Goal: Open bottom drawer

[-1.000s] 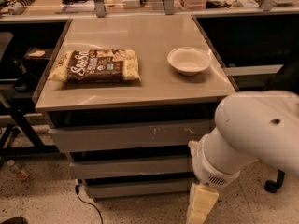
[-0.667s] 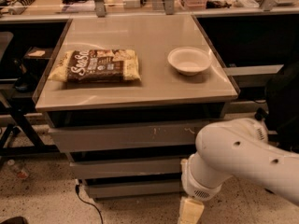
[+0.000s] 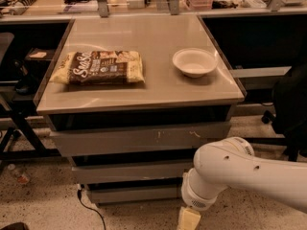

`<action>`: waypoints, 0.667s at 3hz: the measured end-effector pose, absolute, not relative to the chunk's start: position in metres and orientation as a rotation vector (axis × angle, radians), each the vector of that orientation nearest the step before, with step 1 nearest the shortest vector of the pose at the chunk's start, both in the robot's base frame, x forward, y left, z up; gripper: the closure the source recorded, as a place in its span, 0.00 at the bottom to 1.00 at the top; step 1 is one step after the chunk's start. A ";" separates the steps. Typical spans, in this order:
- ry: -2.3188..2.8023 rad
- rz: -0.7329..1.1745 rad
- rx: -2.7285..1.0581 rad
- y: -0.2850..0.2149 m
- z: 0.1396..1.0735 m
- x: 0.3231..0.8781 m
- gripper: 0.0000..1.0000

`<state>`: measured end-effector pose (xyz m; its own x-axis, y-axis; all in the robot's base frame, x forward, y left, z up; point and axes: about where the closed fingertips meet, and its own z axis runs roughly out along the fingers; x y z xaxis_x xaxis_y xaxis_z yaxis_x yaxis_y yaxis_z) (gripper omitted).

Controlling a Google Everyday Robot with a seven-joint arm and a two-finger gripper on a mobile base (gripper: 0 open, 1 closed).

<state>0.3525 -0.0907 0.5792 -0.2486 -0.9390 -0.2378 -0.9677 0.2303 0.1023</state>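
Observation:
The bottom drawer (image 3: 134, 193) is the narrowest of three flat grey fronts under the table and looks closed. Above it sit the mid-width drawer (image 3: 129, 172) and the widest drawer (image 3: 139, 139), which has pale scratch marks. My white arm (image 3: 230, 174) comes in from the lower right. My gripper (image 3: 188, 220) hangs at the bottom edge of the view, just right of and below the bottom drawer's right end. Only its pale upper part shows.
On the table top (image 3: 144, 92) lie a brown snack bag (image 3: 98, 67) at the left and a white bowl (image 3: 194, 62) at the right. A black cable (image 3: 88, 207) runs over the speckled floor. A chair (image 3: 288, 104) stands at the right, a black frame (image 3: 19, 123) at the left.
My arm has swung left and lower across the front of the drawers, and the gripper has moved left towards the bottom drawer's right end. The drawers have not moved.

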 end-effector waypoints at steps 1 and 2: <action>2.402 0.361 -1.841 -0.089 0.563 0.353 0.00; 2.446 0.354 -1.833 -0.093 0.508 0.352 0.00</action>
